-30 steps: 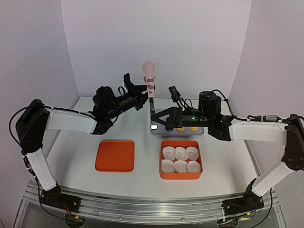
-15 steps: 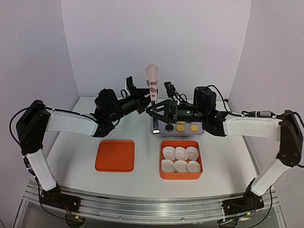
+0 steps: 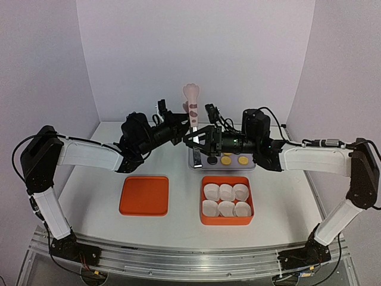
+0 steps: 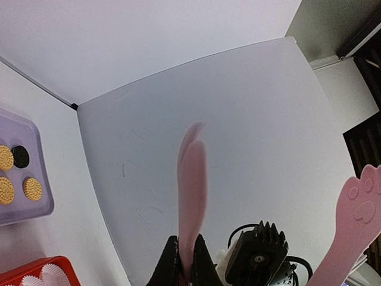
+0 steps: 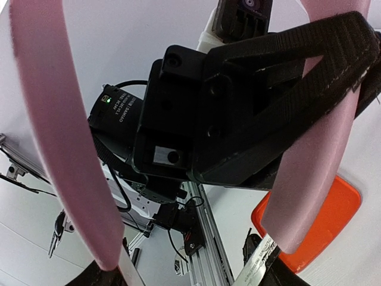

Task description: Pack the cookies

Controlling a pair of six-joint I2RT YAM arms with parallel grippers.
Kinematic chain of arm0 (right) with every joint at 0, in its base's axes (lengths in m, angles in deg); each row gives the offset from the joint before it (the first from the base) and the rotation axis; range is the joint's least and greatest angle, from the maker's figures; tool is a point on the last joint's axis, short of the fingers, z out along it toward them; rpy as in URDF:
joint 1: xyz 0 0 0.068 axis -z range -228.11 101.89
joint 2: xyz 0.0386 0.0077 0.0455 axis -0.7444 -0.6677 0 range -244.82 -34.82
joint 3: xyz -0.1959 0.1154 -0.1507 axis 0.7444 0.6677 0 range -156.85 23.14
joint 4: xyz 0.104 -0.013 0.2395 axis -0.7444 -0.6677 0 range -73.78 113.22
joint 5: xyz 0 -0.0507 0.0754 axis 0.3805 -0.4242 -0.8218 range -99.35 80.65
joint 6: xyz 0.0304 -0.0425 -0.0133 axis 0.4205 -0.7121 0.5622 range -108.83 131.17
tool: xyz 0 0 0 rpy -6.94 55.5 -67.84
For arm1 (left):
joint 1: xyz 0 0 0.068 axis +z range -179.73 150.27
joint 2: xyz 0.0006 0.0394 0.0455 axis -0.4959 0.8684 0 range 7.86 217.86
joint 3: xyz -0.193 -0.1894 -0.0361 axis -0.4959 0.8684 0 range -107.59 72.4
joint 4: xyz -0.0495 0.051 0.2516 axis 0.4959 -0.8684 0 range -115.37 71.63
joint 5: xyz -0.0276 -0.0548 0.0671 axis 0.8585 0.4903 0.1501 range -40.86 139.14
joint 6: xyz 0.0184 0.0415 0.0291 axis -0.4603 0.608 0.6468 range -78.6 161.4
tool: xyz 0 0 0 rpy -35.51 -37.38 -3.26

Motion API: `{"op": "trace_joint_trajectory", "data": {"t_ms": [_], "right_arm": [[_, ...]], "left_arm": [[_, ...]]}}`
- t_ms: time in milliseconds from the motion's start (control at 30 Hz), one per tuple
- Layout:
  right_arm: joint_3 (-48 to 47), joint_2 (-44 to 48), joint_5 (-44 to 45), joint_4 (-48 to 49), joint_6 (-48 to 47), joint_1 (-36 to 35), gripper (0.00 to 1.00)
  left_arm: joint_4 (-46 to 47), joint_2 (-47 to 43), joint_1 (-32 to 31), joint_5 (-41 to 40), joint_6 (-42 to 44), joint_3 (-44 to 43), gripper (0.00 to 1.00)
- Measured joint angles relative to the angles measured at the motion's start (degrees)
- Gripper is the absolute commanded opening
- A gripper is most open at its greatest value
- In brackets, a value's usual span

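Aloft, left fingers [image 4: 170, 265] clamped on pink tongs [image 3: 191, 107]; right fingers [image 3: 201, 132] apart, just beside.

We take the box [image 3: 227, 221] as our mark: paper cups [image 3: 226, 192] sit in it, two rows of three, and the lid [image 3: 144, 195] lies flat to its left, apart from it. Just behind the box lies the tray [image 3: 235, 167] with cookies [image 3: 226, 159] in it. The tongs [image 3: 191, 104] stand upright above the tray's end, behind the box's left corner.
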State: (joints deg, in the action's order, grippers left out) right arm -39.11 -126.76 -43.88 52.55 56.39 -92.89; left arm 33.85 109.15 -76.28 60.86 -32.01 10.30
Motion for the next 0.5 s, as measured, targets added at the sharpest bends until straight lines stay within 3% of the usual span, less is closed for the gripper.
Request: {"op": "trace_joint_trajectory", "data": {"t_ms": [167,333,500], "right_arm": [[0.00,0.00,0.96,-0.72,1.29,0.01,0.45],[0.05,0.00,2.53,-1.19,1.56,-0.01,0.36],[0.79,0.55,4.36,-1.24,1.08,-0.02,0.35]], "left_arm": [[0.34,0.02,-0.04,-0.06,-0.11,0.00,0.01],[0.38,0.02,-0.08,-0.38,-0.13,0.00,0.23],[0.35,0.02,-0.06,-0.27,0.33,0.00,0.42]]}}
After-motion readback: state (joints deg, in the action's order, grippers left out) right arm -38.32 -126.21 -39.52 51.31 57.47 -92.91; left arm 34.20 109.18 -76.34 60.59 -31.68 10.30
